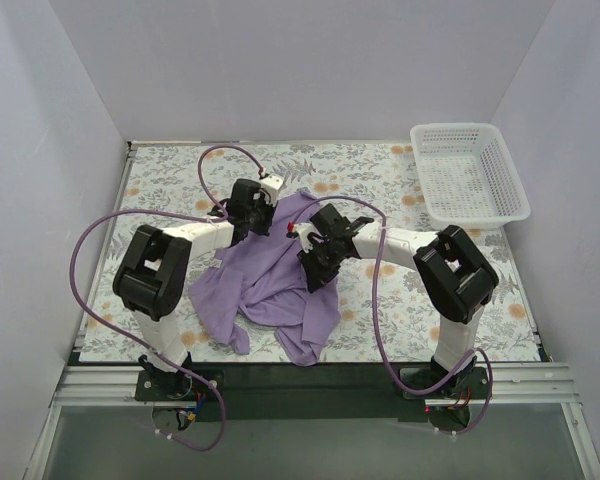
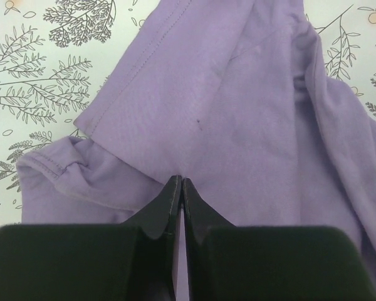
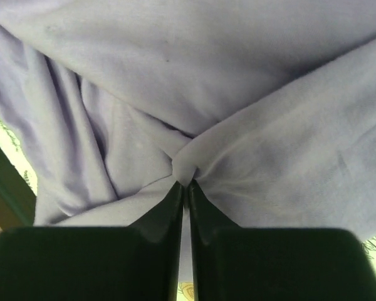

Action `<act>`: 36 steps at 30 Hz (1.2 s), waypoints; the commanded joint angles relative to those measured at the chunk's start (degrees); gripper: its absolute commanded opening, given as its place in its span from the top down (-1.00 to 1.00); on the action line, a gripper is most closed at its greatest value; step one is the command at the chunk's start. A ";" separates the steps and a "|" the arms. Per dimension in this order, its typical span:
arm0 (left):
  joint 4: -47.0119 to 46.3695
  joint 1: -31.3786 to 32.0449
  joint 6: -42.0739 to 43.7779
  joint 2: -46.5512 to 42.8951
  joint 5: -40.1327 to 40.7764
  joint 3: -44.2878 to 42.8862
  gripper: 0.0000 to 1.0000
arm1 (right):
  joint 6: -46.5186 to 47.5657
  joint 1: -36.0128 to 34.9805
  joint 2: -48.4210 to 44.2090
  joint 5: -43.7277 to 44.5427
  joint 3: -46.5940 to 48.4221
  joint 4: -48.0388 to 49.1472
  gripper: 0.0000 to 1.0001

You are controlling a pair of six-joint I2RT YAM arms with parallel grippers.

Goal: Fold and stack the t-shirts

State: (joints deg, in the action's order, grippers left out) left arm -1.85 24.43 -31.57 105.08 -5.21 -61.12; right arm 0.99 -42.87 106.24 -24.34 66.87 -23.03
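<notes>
One lavender-purple t-shirt [image 1: 270,285] lies crumpled in the middle of the flowered table, partly raised between the two arms. My left gripper [image 1: 263,215] is at the shirt's far edge. In the left wrist view its jaws are closed, with the tips [image 2: 181,182] on the cloth [image 2: 238,106] where a sleeve fold ends. My right gripper [image 1: 315,265] is over the shirt's right side. In the right wrist view its tips [image 3: 185,185] pinch a bunched fold of the t-shirt [image 3: 194,164], and creases radiate from it. No neck label shows.
A white plastic lattice basket [image 1: 500,205] stands at the back right corner. The table has white walls on three sides. Its dark front edge [image 1: 310,375] runs by the arm bases. Purple cables loop from both arms.
</notes>
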 commanded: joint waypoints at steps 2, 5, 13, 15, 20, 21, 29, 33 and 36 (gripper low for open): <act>-1.84 -0.26 0.46 -6.10 1.26 0.73 1.00 | 4.09 0.59 -4.53 3.07 1.42 -2.11 0.87; -2.63 -0.78 -0.41 -11.37 1.78 2.58 1.00 | 8.21 1.91 -9.18 3.07 1.07 -3.60 0.97; -3.52 -4.20 -3.67 -25.00 4.42 10.75 1.00 | 31.69 8.41 -18.52 6.56 -0.60 -12.92 0.97; -3.43 -5.79 -4.98 -28.06 6.70 12.16 1.00 | 35.03 11.21 -19.05 16.10 1.32 -12.57 0.97; -2.90 -9.30 -7.36 -31.34 10.39 11.65 1.00 | 38.47 21.41 -12.84 24.07 13.69 -9.94 0.97; -2.99 -9.74 -7.80 -31.08 11.01 11.21 1.00 | 38.21 24.21 -11.24 24.34 16.25 -9.32 0.97; -2.21 -15.01 -15.69 -17.91 17.42 -2.84 0.82 | 29.25 29.07 7.12 29.27 44.18 -4.83 -0.27; 4.56 -16.07 -21.49 -11.57 23.13 -15.05 -0.07 | 28.18 29.16 3.21 19.03 39.68 -6.51 -0.49; 9.57 -16.25 -24.31 -13.57 23.16 -15.52 -0.23 | 37.12 29.16 -6.63 0.88 24.70 -8.25 -0.68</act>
State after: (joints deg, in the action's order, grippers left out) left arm 0.93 8.51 -50.76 95.61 14.59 -74.32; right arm 32.47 -13.23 110.00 -4.51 102.21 -28.56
